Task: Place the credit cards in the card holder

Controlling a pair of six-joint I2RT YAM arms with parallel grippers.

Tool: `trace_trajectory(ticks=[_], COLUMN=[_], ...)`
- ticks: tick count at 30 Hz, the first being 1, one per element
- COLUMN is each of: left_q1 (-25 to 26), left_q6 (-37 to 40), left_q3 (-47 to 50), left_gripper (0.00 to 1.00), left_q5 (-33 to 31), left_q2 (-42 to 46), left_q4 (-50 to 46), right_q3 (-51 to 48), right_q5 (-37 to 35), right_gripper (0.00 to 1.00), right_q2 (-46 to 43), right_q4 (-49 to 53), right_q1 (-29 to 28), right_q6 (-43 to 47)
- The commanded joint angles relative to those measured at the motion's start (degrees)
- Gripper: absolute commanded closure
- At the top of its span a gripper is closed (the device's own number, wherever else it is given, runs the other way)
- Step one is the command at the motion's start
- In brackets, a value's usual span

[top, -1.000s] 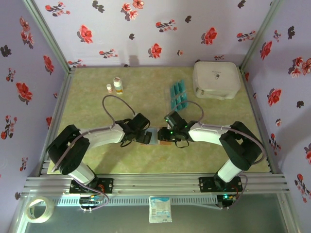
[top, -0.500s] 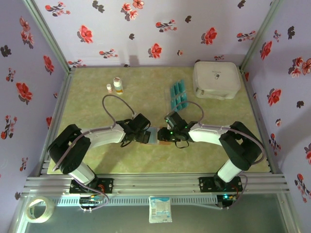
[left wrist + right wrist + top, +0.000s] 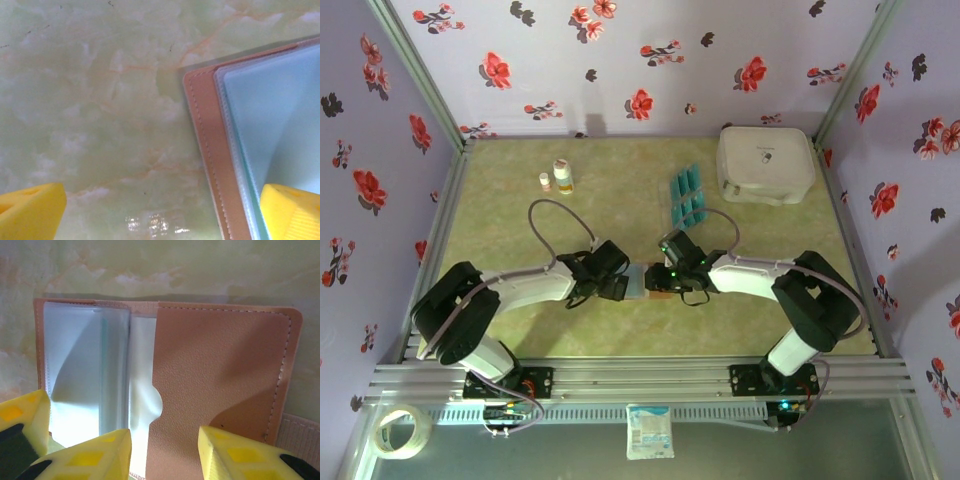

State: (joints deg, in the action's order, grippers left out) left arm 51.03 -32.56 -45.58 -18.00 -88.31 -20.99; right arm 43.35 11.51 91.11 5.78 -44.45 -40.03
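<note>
The card holder (image 3: 642, 281) lies open on the table between my two grippers. In the right wrist view its brown flap (image 3: 220, 370) is on the right and its clear sleeves (image 3: 75, 365) on the left. My right gripper (image 3: 165, 455) hovers partly open right over the flap, nothing pinched. My left gripper (image 3: 160, 215) stands wide open at the holder's left edge (image 3: 210, 150), one yellow fingertip (image 3: 292, 212) over the sleeves, the other over bare table. The teal credit cards (image 3: 687, 195) lie in rows farther back, untouched.
A large white rounded case (image 3: 765, 163) stands at the back right. Two small bottles (image 3: 560, 177) stand at the back left. Flowered walls close in the table on three sides.
The left arm has shifted slightly, its gripper settling a little nearer the holder's left edge. The right arm and the holder have not moved.
</note>
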Motion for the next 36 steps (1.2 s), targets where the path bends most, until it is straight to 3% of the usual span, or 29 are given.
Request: trace_trajectory(ticks=[1, 7, 12, 14, 17, 18, 23, 25, 32, 36], left_q1=[0.6, 0.6, 0.6, 0.5, 0.3, 0.1, -0.9, -1.4, -5.4, -7.5], left_q6=[-1.3, -0.4, 0.6, 1.1, 1.9, 2.0, 2.9, 3.2, 4.3, 5.0], left_q3=[0.2, -1.7, -3.4, -4.0, -4.8, -4.9, -5.3, -5.4, -5.4, -5.5], left_gripper=[0.0, 0.0, 0.0, 0.0, 0.0, 0.0, 0.0, 0.0, 0.0, 0.0], left_q5=[-1.5, -2.3, -4.3, -5.2, -6.5, -6.8, -8.8, -9.5, -9.7, -9.4], left_q2=[2.5, 5.5, 8.0, 8.9, 10.2, 10.7, 12.4, 13.0, 14.2, 13.9], left_q4=[-2.4, -3.9, -5.1, -5.5, -6.0, -6.0, -5.8, -5.8, -5.0, -4.7], right_q3=[1.8, 8.5, 16.1, 19.2, 24.2, 25.5, 30.7, 31.3, 36.4, 41.2], right_q5=[-1.8, -4.1, -9.8, -12.9, -17.7, -20.3, -34.4, -36.5, -27.0, -22.0], right_gripper=[0.6, 0.57, 0.45, 0.34, 0.06, 0.01, 0.01, 0.01, 0.01, 0.21], right_q2=[-2.6, -7.4, -11.0, -11.9, -12.5, -12.6, -12.0, -11.6, -5.4, 1.6], right_q4=[5.5, 14.2, 23.8, 27.0, 31.0, 31.7, 32.4, 31.2, 32.5, 36.0], right_q1=[0.3, 1.2, 4.6, 6.4, 8.4, 8.8, 9.6, 9.9, 10.5, 10.8], right_q6=[2.0, 5.9, 10.4, 12.1, 15.2, 16.2, 15.4, 16.8, 22.4, 23.2])
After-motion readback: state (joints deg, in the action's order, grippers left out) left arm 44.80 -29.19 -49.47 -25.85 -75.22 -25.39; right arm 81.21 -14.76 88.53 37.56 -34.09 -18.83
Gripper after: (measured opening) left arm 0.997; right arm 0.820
